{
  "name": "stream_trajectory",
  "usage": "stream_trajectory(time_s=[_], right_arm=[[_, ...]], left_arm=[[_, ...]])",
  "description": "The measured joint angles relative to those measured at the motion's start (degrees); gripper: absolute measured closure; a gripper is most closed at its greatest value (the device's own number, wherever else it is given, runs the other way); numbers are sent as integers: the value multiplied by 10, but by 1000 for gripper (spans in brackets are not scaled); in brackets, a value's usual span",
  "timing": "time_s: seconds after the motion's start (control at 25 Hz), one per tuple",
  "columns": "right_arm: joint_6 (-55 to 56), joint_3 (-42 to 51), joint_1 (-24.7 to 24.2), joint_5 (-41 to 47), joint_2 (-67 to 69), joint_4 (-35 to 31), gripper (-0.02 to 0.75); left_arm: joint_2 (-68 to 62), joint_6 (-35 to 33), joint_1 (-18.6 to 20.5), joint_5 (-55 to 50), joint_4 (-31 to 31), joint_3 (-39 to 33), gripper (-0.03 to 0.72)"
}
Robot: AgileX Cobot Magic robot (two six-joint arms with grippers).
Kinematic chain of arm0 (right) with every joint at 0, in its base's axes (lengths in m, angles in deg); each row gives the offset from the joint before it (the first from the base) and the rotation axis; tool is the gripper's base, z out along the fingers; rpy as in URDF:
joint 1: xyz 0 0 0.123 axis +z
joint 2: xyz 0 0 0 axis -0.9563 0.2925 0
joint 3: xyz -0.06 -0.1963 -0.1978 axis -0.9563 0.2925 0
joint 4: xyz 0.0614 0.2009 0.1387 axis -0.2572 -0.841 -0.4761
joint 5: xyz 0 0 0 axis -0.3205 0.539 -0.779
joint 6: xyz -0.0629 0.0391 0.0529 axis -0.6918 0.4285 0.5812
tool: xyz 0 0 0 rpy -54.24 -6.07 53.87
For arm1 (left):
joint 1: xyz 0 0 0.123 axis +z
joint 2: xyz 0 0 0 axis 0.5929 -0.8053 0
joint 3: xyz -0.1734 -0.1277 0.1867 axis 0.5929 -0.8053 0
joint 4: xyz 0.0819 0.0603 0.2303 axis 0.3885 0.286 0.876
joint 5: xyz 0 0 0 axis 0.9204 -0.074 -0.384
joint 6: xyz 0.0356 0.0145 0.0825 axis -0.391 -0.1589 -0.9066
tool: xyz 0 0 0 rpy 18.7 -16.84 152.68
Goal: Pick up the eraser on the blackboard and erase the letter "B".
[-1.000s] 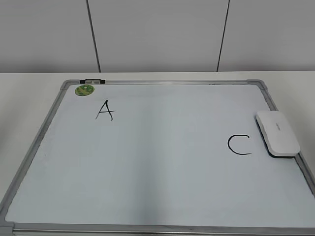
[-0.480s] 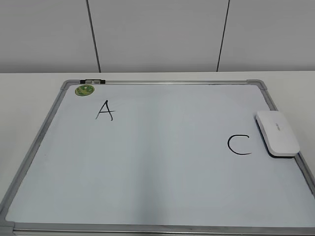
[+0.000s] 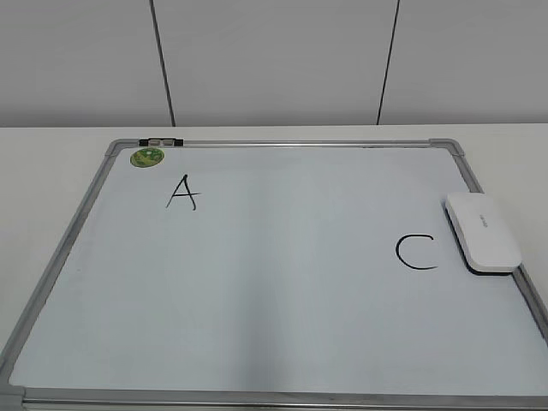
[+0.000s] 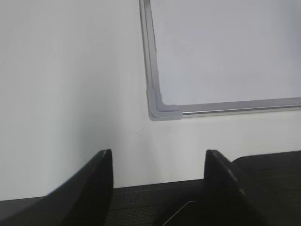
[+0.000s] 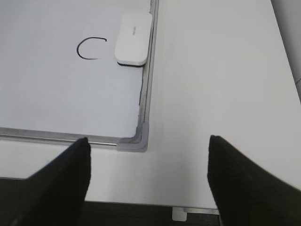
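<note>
From the outside camera I see the blackboard (image 3: 282, 399) lying flat on the white table (image 3: 51, 163). The eraser (image 3: 483, 231) sits at about 3 o'clock on the board, right next to the frame. A black "C" (image 3: 417, 253) is just beside it, toward 9 o'clock. A black "A" (image 3: 182, 192) is up at 11 o'clock, with a green magnet (image 3: 147, 157) near the corner above it. I cannot find the letter "B" anywhere; the middle of the board looks bare. No arm shows here.

In my left wrist camera the left gripper (image 4: 159, 162) has its fingers spread apart, holding nothing. It hangs over the table's near edge, and a grey corner of the board lies at 12 o'clock.

In my right wrist camera the right gripper (image 5: 149, 150) has fingers spread wide, also holding nothing. The eraser lies far ahead at 11 o'clock, well apart from it.

I think the eraser is light, hard and smooth, so it may slip. I would pinch its two long sides, near the middle.
</note>
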State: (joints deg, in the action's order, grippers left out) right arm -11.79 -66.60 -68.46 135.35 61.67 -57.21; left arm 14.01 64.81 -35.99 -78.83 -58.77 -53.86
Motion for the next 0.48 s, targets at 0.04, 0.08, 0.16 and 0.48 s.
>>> stream_trajectory(time_s=[0.04, 0.08, 0.16, 0.48], right_arm=[[0, 10, 0, -1, -8, 3, 144], [0, 27, 0, -3, -18, 6, 144], [0, 50, 0, -7, -24, 11, 144], [0, 93, 0, -66, -27, 14, 144]], left_arm=[[1, 0, 0, 5, 4, -7, 247], [1, 0, 0, 9, 5, -12, 247], [1, 0, 0, 23, 6, -25, 248], [1, 1, 0, 80, 13, -61, 249]])
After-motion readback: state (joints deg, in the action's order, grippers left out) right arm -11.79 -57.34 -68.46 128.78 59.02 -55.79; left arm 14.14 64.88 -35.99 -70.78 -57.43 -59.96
